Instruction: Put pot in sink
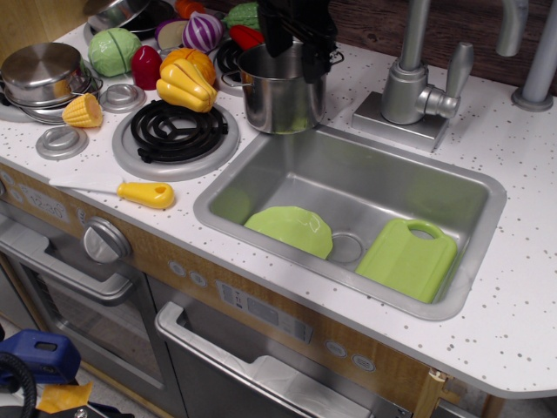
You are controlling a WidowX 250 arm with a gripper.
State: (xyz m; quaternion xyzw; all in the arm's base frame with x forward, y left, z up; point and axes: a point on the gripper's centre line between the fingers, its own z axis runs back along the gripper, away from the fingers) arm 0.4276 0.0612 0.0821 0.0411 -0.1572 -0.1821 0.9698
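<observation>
The tall shiny steel pot [278, 97] stands upright on the white speckled counter, right at the back-left rim of the sink [348, 178]. My black gripper [294, 45] hangs just above the pot's open top, with its fingers spread and pointing down over the rim. It holds nothing. The sink basin is a brushed-metal rectangle with a round drain [346, 248].
A green plate [289, 231] and a green cutting board [406, 259] lie in the sink. The faucet [413, 83] stands right of the pot. To the left are a black burner [177, 131], toy vegetables [184, 80], a lidded steel pot [42, 71] and a yellow-handled knife [144, 193].
</observation>
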